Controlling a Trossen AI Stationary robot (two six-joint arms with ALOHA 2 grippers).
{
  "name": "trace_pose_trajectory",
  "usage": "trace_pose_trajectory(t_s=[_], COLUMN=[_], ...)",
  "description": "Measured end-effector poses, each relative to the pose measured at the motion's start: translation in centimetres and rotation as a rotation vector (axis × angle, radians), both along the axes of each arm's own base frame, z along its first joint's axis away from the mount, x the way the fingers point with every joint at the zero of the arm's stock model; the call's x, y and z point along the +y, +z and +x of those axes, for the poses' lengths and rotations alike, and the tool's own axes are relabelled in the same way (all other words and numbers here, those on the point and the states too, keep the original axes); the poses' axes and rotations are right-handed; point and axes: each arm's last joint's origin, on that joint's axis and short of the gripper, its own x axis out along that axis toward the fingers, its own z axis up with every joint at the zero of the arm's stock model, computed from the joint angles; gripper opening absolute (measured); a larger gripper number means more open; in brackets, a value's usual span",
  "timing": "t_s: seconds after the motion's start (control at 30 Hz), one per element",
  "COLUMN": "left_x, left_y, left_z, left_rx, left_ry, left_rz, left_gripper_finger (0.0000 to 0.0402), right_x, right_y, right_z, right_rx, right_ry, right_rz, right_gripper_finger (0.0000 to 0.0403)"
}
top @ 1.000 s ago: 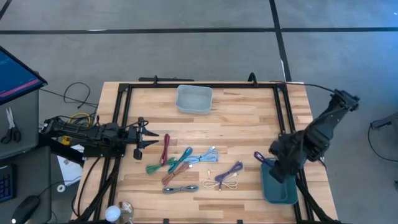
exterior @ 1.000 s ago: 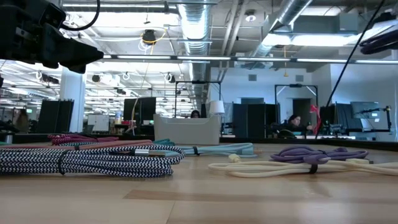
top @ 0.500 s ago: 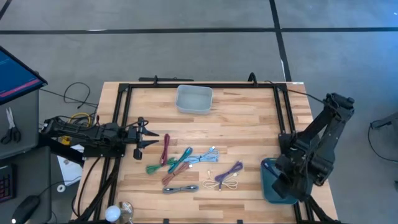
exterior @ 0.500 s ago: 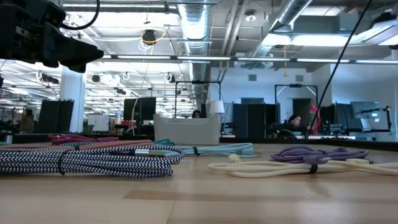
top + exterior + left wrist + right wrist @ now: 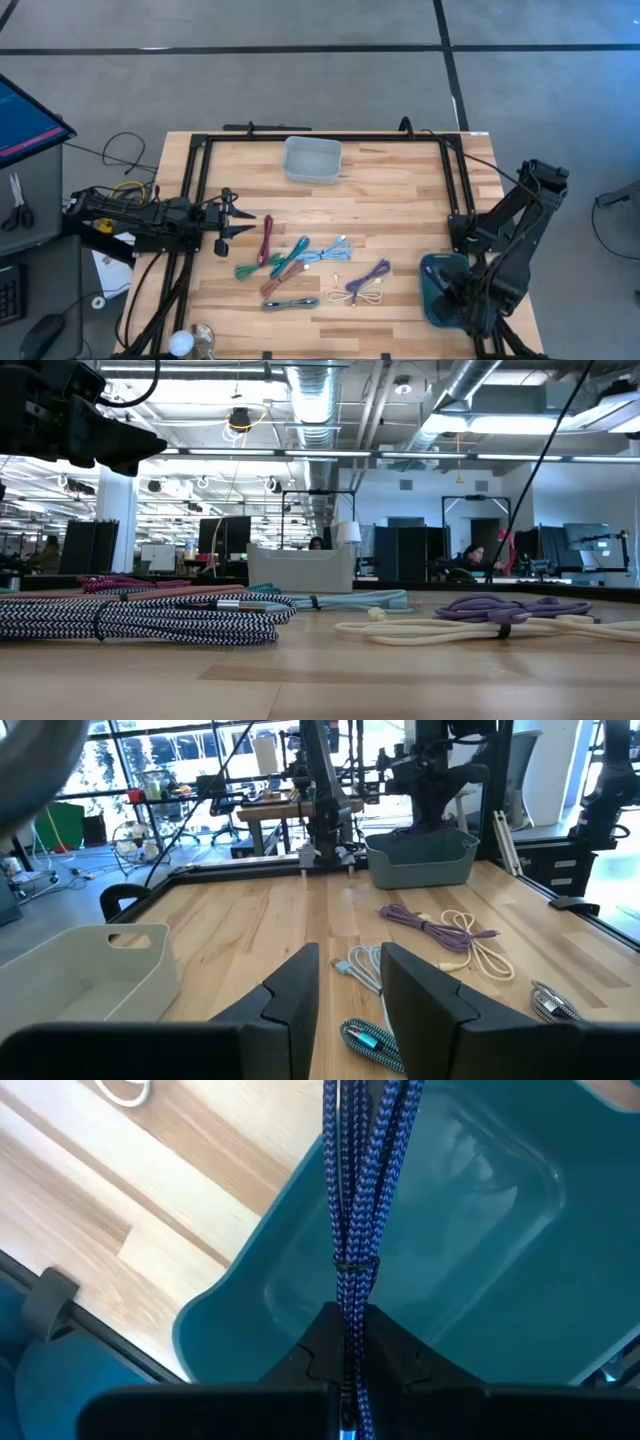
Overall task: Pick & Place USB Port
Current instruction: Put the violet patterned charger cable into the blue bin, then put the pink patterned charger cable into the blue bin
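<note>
While the left gripper sits at the table's left edge with fingers partly apart and nothing between them, the right gripper is pinched on a blue braided USB cable, directly over the teal bin at the front-right corner. In the right wrist view the bundled cable stretches out from the fingertips across the bin's open interior; can't tell whether it touches the bin floor.

From above, the right arm covers most of the bin, so only part of the cable is visible there.

Remaining cables lie loose mid-table, well clear of the bin:
- maroon cable
- green cable
- teal cable beside a light blue cable
- purple cable touching a cream cable
- black-and-white braided cable, nearest the front edge

A grey bin stands at the far edge, centre. Black frame rails run along both sides of the wooden table.

Off-table left: a monitor, scissors, loose wiring.

In the low view, the cables, the grey bin and the left gripper show.
</note>
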Motion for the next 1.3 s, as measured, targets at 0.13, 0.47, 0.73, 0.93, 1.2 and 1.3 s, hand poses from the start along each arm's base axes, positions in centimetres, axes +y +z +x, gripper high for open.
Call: trace_pose_trajectory(t_s=[0.13,0.47,0.73,0.93,1.2,1.3], left_x=[0.0,0.0,0.0,0.0,0.0,0.0], left_y=[0.0,0.0,0.0,0.0,0.0,0.0], left_z=[0.0,0.0,0.0,0.0,0.0,0.0], left_rx=[0.000,0.000,-0.001,-0.001,-0.002,-0.005], left_ry=[0.000,0.000,0.000,0.000,0.000,0.000], left_rz=[0.000,0.000,0.000,0.000,0.000,-0.001], left_gripper_finger=[0.0110,0.0110,0.0110,0.0110,0.0110,0.0110], right_x=[0.3,1.2,0.5,-0.9,-3.9,-4.9], right_y=[-0.4,-1.3,-1.1,0.3,2.6,3.3], right_z=[0.0,-1.2,-1.3,-0.5,1.7,2.8], right_rx=[0.020,0.144,0.160,0.104,-0.223,-0.325], right_ry=[0.012,-0.041,-0.037,-0.013,0.156,0.228], right_rz=[-0.021,-0.030,-0.058,-0.022,-0.140,-0.202], right_gripper_finger=[0.0010,0.0074,0.0091,0.0092,0.0092,0.0093])
